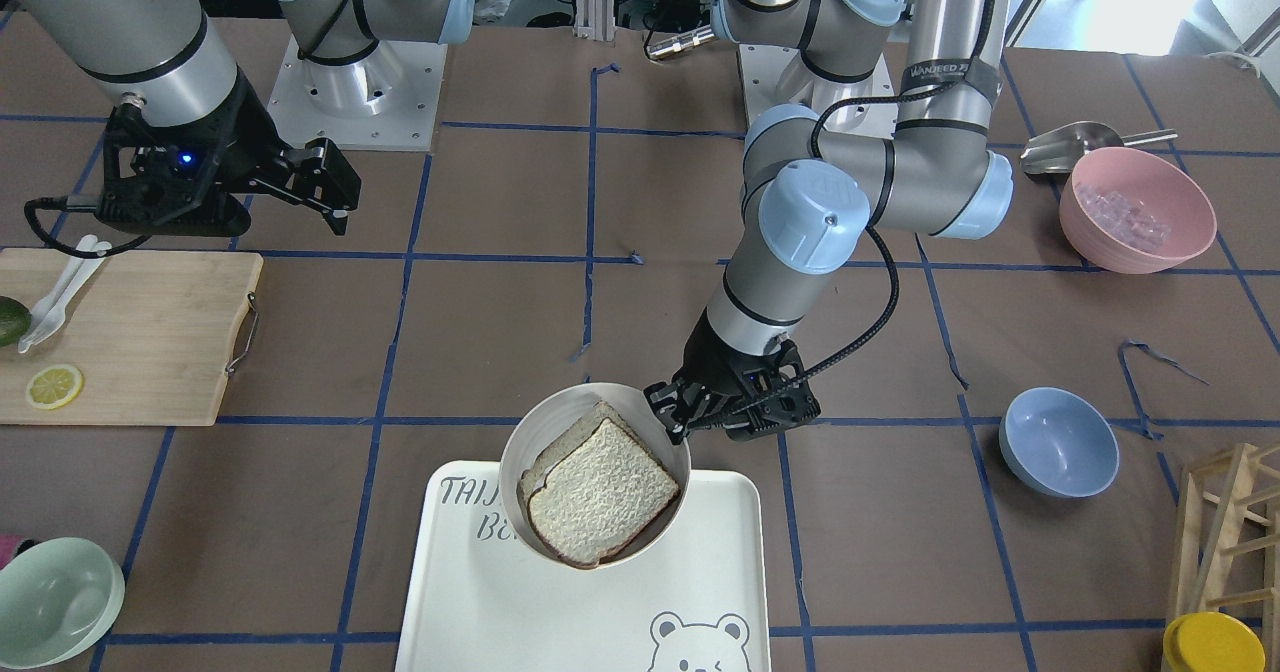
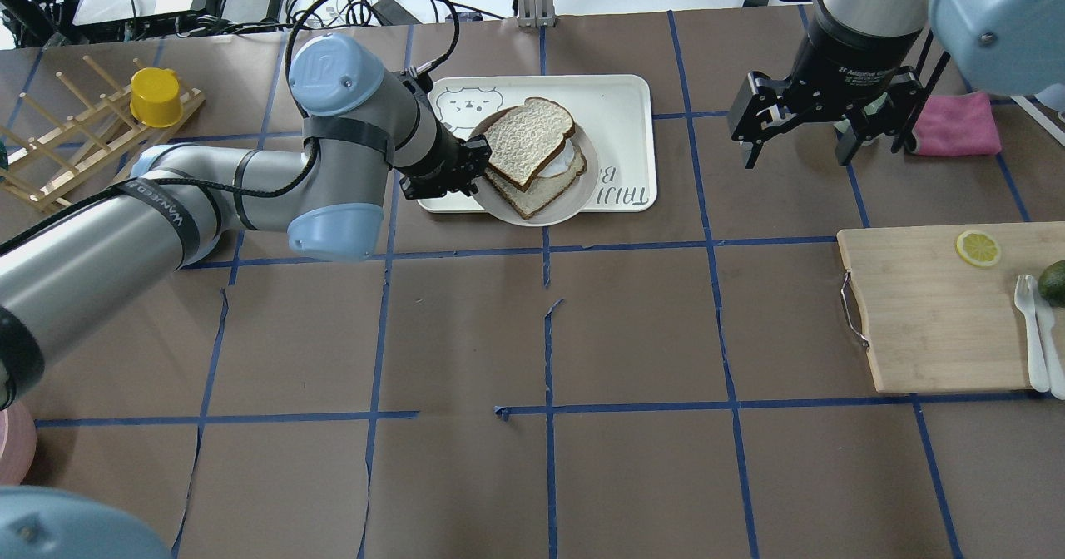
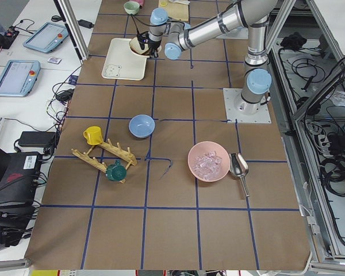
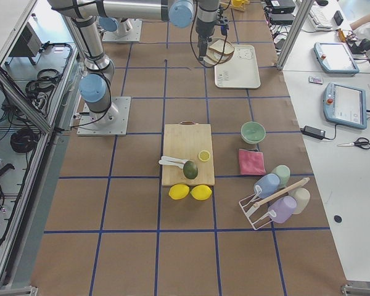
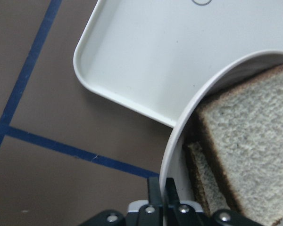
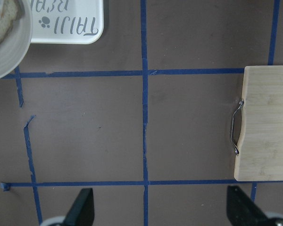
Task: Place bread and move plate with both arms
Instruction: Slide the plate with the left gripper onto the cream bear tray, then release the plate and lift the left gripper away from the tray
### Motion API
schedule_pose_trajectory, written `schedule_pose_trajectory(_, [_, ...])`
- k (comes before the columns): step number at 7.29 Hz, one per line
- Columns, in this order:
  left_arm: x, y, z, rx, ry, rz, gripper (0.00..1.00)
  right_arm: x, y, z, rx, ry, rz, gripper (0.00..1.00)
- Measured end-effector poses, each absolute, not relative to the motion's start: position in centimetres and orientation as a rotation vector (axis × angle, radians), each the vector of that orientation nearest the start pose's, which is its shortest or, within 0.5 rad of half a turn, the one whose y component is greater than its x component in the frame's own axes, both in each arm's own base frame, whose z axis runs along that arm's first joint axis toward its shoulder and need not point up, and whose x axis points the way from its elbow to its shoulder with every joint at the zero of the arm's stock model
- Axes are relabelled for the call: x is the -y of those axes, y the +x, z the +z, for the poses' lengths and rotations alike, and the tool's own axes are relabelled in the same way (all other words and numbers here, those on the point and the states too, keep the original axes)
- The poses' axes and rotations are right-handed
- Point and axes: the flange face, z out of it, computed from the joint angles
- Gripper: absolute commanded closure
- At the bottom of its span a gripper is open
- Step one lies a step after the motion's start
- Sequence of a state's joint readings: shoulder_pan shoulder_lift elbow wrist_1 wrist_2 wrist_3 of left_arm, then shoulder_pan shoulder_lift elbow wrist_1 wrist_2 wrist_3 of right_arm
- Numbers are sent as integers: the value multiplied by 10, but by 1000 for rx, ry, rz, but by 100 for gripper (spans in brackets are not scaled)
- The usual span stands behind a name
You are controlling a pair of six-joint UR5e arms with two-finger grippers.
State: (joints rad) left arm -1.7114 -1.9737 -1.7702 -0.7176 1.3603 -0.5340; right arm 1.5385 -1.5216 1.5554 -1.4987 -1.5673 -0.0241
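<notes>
I am noting the left gripper (image 2: 464, 168) clamping the plate's (image 2: 541, 220) frame-left rim, bread (image 2: 528, 131) aboard, the right gripper (image 2: 797, 153) hanging spread, well apart at upper right.

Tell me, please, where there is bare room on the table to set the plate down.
The widest bare patch is the brown table between the bear-printed tray and the cutting board, toward the robot. The tray's near edge is crowded: the plate overhangs it with the left gripper on its rim. The open right gripper hovers near the cutting board.
</notes>
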Motion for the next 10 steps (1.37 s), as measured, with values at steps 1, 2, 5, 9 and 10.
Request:
schedule_pose_trajectory(1, [609,-242,252,-3360,-613,-292,100,502,118,464,-3127,1,203,0])
schedule_pose_trajectory(2, [629,-245,240,-3361,-611,-290,100,503,117,467,-3127,-9,189,0])
schedule_pose_trajectory(5, [649,-247,205,-3354,-618,-240,100,507,116,469,-3136,-13,142,0])
schedule_pose_trajectory(9, [653,-241,194,-3341,-605,-227,0,493,120,493,-3137,-14,69,0])
schedule_pose_trajectory(10, [656,-232,198,-3340,-595,-243,0,488,122,499,-3133,-23,52,0])
